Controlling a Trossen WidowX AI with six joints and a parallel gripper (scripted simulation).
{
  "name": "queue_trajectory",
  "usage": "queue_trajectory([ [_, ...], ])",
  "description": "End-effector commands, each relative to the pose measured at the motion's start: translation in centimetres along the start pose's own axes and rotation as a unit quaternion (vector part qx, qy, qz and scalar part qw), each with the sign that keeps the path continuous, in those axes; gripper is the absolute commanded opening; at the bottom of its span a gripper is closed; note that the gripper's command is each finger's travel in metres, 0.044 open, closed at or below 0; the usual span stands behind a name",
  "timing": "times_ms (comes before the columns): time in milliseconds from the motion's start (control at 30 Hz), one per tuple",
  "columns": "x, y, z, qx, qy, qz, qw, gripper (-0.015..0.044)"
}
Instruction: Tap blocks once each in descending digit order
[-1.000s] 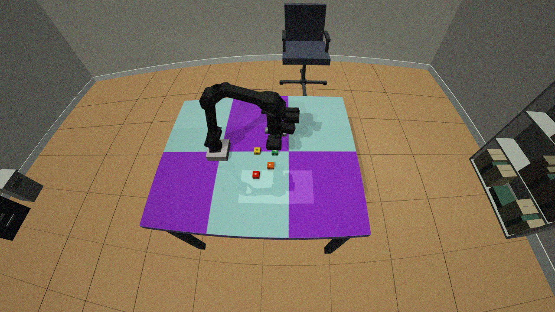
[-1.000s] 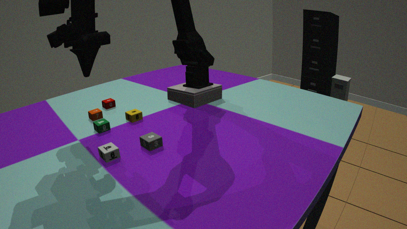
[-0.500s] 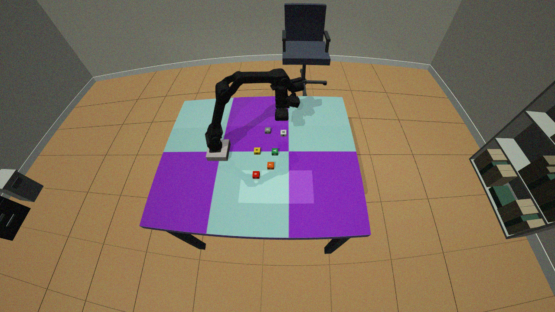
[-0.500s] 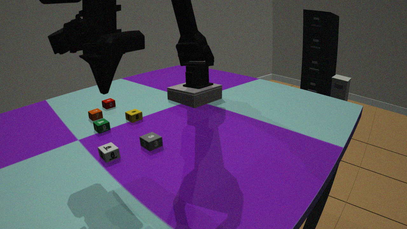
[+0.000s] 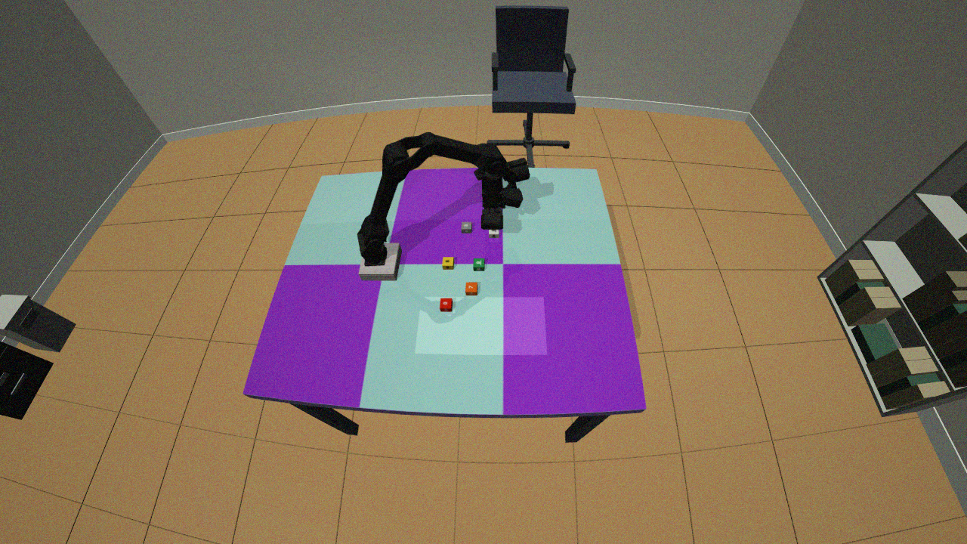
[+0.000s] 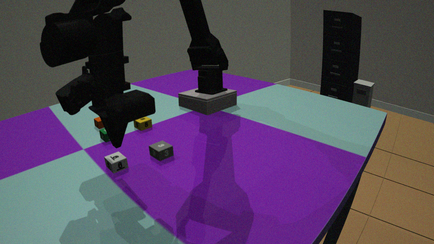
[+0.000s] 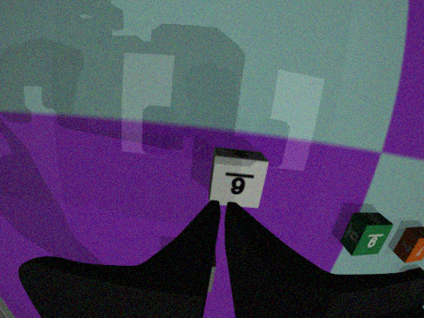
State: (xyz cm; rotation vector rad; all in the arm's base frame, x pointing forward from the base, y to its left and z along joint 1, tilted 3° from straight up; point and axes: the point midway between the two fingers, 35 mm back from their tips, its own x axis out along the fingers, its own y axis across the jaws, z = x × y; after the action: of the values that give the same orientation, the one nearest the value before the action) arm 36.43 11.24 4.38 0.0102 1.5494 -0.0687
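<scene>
My gripper (image 6: 117, 144) (image 7: 222, 208) is shut and empty, its tips a little above the white block (image 5: 494, 233) (image 6: 116, 162) (image 7: 238, 187), which shows an underlined 6. The grey block (image 5: 466, 227) (image 6: 161, 150), digit 3, sits beside it. The green block (image 5: 478, 264) (image 6: 104, 135) (image 7: 368, 234) shows an underlined 9. The yellow block (image 5: 447, 263) (image 6: 142, 123) shows 8. The orange block (image 5: 471, 289) (image 6: 98, 122) (image 7: 411, 246) shows 7. The red block (image 5: 446, 304) shows 0 and is hidden in the exterior view. The fingers cover most of the grey block in the wrist view.
The blocks stand on a purple and pale green checkered table (image 5: 432, 378) (image 6: 303, 133). The arm's base (image 5: 379, 265) (image 6: 208, 101) stands at the left in the top view. An office chair (image 5: 532, 91) stands behind the table.
</scene>
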Motion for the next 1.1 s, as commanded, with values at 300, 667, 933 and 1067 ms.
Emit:
queue_trajectory([
  [300,1.9,0.0,0.0,0.001,-0.004,0.001,1.0,0.002],
  [667,2.9,0.0,0.0,0.001,-0.004,0.001,1.0,0.002],
  [933,0.1,0.0,0.0,0.001,-0.004,0.001,1.0,0.002],
  [1067,-0.1,0.0,0.0,0.001,-0.004,0.001,1.0,0.002],
])
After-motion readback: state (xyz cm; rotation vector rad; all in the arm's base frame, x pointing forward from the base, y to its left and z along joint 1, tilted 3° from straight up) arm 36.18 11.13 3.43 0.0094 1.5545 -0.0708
